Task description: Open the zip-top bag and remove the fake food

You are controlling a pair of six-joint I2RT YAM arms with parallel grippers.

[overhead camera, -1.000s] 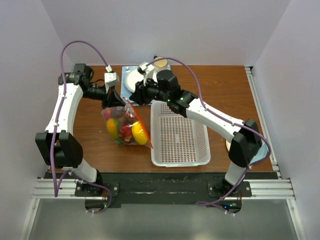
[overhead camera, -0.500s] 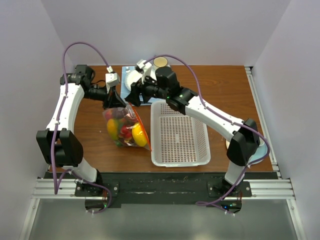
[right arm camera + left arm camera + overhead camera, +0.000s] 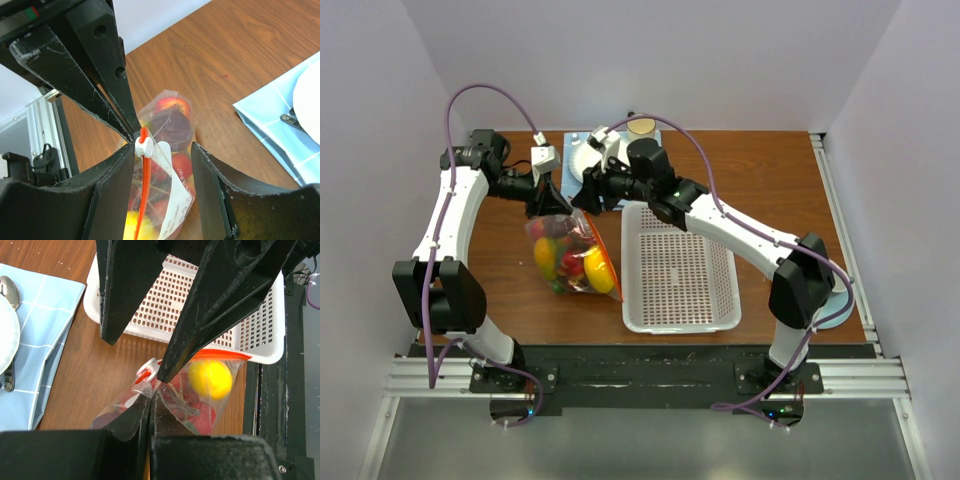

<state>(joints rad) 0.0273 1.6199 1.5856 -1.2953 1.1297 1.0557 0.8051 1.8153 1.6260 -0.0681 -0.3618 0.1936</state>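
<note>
Left gripper (image 3: 150, 409): fingers pressed together on the top corner of the zip-top bag (image 3: 570, 255), apparently anchoring that edge so the zip can be drawn. Right gripper (image 3: 163, 149): fingers spread, straddling the white slider (image 3: 144, 146) on the orange zip strip (image 3: 143, 192), not closed on it. The bag stands just left of the white basket (image 3: 680, 268), fake food (image 3: 210, 379) inside. From above, both grippers cover the pinch point, and whether a right finger touches the slider cannot be told.
</note>
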